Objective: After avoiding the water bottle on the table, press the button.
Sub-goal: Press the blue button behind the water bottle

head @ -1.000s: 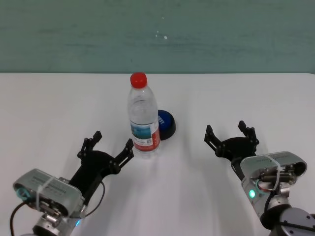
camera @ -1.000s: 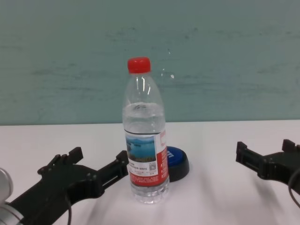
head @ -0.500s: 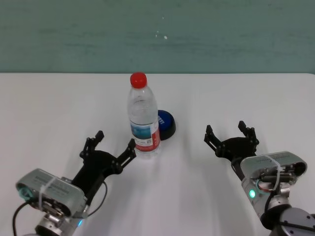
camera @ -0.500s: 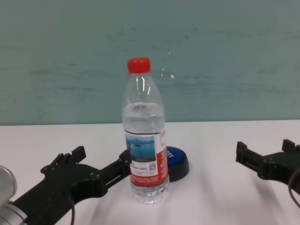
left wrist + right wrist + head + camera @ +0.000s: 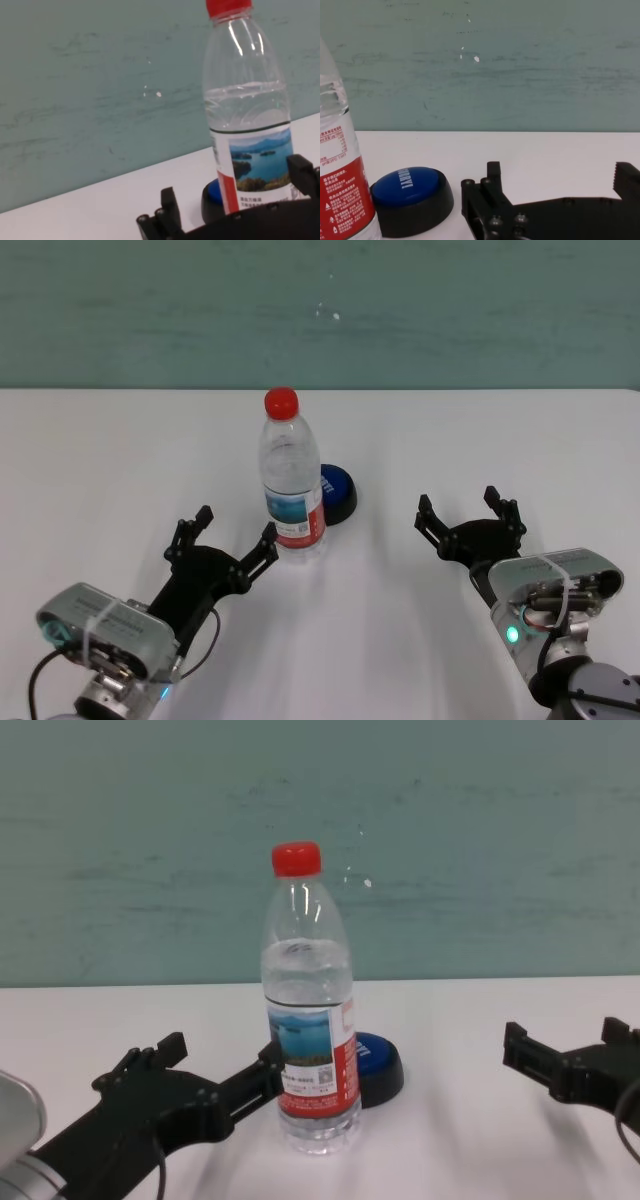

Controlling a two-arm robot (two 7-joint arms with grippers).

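One water bottle (image 5: pixel 291 484), upright, with one red cap (image 5: pixel 282 401) and one label (image 5: pixel 297 519). One blue button (image 5: pixel 337 493) on a black base. One white table (image 5: pixel 120 460) carrying both. Two grippers: one left gripper (image 5: pixel 232 538), one right gripper (image 5: pixel 468 515), each with two fingers spread apart. One green wall (image 5: pixel 450 310) behind.
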